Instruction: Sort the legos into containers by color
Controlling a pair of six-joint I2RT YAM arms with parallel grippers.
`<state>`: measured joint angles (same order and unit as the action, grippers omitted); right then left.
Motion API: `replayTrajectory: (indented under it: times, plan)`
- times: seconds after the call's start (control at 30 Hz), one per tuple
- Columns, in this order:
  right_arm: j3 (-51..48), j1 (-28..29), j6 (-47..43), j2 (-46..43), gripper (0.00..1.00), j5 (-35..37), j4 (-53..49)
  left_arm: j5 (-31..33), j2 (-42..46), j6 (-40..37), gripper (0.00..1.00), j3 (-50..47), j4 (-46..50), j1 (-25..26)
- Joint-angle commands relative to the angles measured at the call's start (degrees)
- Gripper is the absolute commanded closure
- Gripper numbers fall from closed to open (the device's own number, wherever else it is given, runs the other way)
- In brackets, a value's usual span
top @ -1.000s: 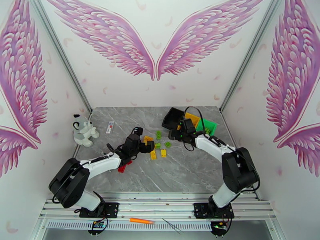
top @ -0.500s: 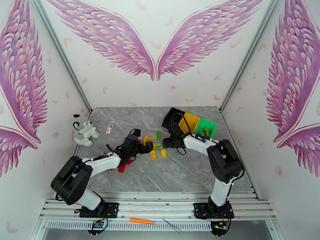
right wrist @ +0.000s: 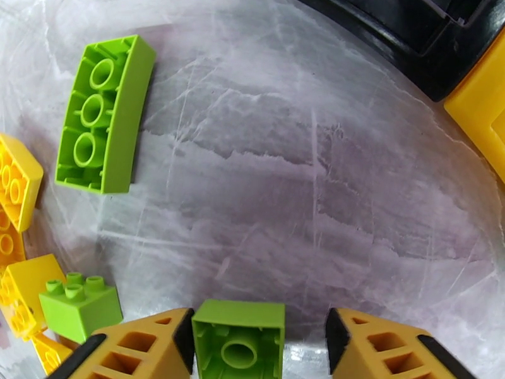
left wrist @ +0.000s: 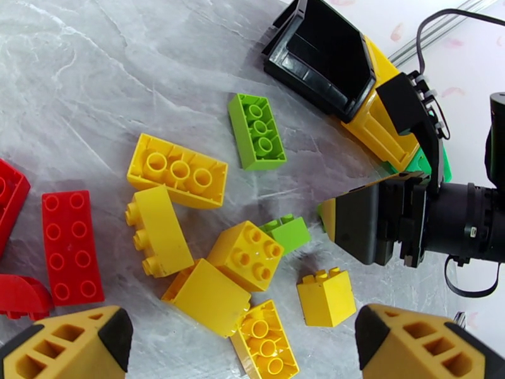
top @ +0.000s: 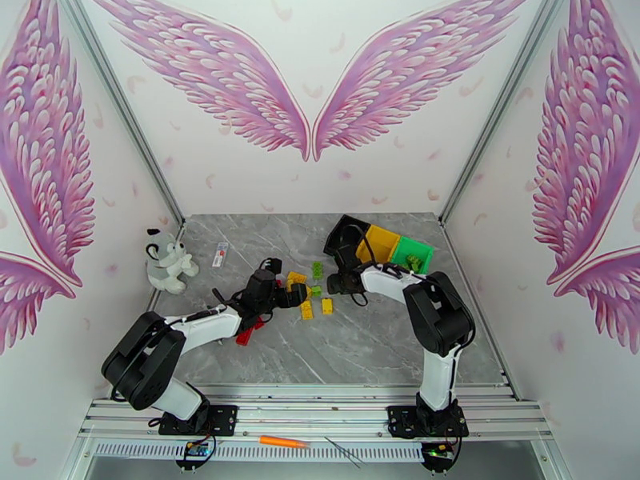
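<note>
Several red, yellow and green legos lie mid-table. My left gripper (top: pixel 293 294) (left wrist: pixel 245 333) hovers open over the pile, above yellow bricks (left wrist: pixel 247 255), a long green brick (left wrist: pixel 257 131) and a red brick (left wrist: pixel 63 244). My right gripper (top: pixel 336 283) (right wrist: pixel 259 339) stands low on the table, open around a small green brick (right wrist: pixel 238 339). Its left finger (right wrist: pixel 158 342) touches that brick and a gap remains at its right finger (right wrist: pixel 379 342). Another long green brick (right wrist: pixel 104 115) lies ahead of it. The black bin (top: pixel 346 236), the yellow bin (top: pixel 382 242) and the green bin (top: pixel 412 254) stand in a row at the back right.
A plush dog (top: pixel 168 262) sits at the left edge and a white-and-orange tube (top: pixel 221 254) lies near it. Three red bricks (top: pixel 248 334) lie under the left arm. An orange tool (top: pixel 282 442) rests on the front rail. Bare table spreads toward the front.
My right arm has swung left from beside the bins to the lego pile and come down around a small green brick. The left arm has hardly moved.
</note>
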<state>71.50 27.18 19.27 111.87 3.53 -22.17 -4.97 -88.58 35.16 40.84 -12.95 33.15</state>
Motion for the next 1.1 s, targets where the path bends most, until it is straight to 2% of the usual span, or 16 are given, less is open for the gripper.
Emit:
replayTrajectory:
  times: [0.0, 0.2, 0.27, 0.37, 0.53, 0.77, 1.0, 1.07]
  plan:
    - [1.7, 0.5, -0.3, 1.0, 0.48, 1.6, -1.6, -0.7, 0.4, -0.1, 0.01, -0.4, -0.4, 0.0]
    - [0.8, -0.1, 1.4, -1.0, 0.61, 1.7, -1.5, -0.4, 0.2, -1.8, 0.01, 0.8, 0.8, 1.4]
    - [-0.5, -0.9, 2.5, -3.2, 0.67, 1.9, -0.8, 0.2, 0.0, -3.2, 0.01, 1.8, 1.9, 2.8]
    - [-3.5, -2.7, 4.4, -7.6, 0.7, 1.4, 1.4, 1.3, -0.5, -5.3, 0.01, 3.5, 3.4, 5.4]
    - [-9.0, -8.0, 7.8, -16.2, 0.7, 3.2, 4.6, 3.2, -1.4, -10.0, 0.01, 6.6, 5.7, 11.2]
    - [-14.1, -19.6, 12.9, -24.9, 0.67, 7.0, 7.2, 6.0, -2.3, -14.8, 0.01, 9.5, 7.8, 17.4]
    - [-9.4, -26.3, 14.2, -22.1, 0.63, 12.4, 5.0, 6.1, -2.4, -15.1, 0.01, 9.7, 7.9, 18.2]
    - [-7.6, -27.2, 14.3, -20.4, 0.58, 12.9, 4.1, 6.5, -2.1, -15.2, 0.01, 9.6, 8.0, 18.2]
